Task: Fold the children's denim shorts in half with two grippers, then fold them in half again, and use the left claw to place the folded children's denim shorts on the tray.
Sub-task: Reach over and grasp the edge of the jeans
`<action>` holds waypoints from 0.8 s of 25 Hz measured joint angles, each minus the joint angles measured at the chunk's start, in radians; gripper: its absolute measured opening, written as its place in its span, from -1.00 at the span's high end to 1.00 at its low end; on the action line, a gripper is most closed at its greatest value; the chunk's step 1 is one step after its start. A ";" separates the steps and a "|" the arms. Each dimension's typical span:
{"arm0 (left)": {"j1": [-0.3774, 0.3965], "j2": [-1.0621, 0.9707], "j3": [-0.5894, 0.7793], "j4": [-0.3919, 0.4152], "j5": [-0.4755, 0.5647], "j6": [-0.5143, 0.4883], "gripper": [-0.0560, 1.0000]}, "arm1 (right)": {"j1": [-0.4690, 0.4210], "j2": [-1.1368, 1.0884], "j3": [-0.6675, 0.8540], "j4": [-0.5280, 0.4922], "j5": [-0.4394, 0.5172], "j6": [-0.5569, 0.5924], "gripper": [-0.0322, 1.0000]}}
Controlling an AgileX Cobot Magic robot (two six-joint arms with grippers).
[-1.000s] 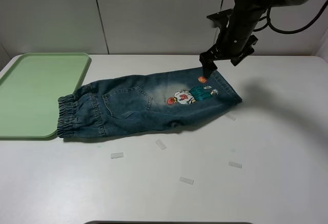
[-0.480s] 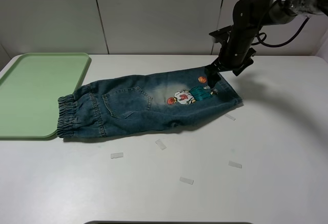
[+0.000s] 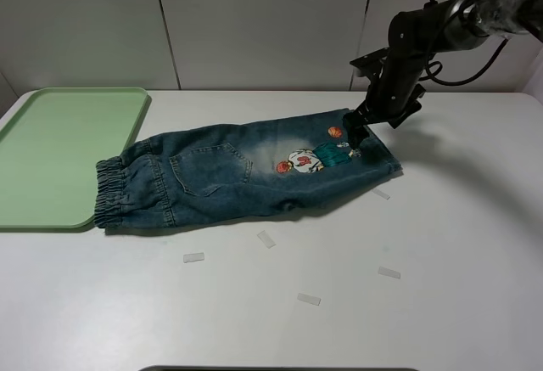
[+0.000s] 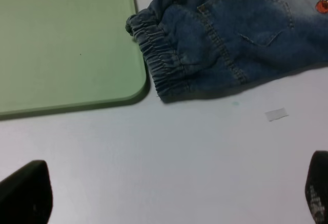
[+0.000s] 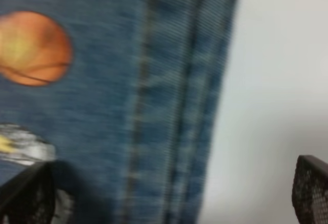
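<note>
Nearest, the left claw hangs wide open above the table, short of the waistband. The children's denim shorts lie flat, waistband against the tray. Farthest, the right gripper straddles the hem, unclenched; it should pinch both layers squarely.

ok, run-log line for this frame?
children's denim shorts: flat on table, waistband beside green tray | right gripper: open, low over leg hem | left gripper: open, empty, above table near tray

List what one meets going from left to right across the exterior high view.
tray → pocket → right gripper
</note>
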 joint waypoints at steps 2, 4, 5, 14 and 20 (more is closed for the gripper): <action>0.000 0.000 0.000 0.000 0.000 0.000 -0.97 | -0.018 0.010 0.000 0.021 0.002 -0.004 -0.41; 0.000 0.000 0.000 0.000 0.000 0.000 -0.97 | -0.021 0.013 -0.003 0.040 0.011 -0.026 -0.41; 0.000 0.000 0.000 0.000 0.000 0.000 -0.97 | -0.021 0.018 -0.005 0.052 0.012 -0.041 -0.41; 0.000 0.000 0.000 0.000 0.000 0.000 -0.97 | -0.027 0.043 -0.020 0.155 0.029 -0.131 -0.41; 0.000 0.000 0.000 0.000 0.000 0.000 -0.97 | -0.030 0.044 -0.020 0.164 0.028 -0.150 -0.41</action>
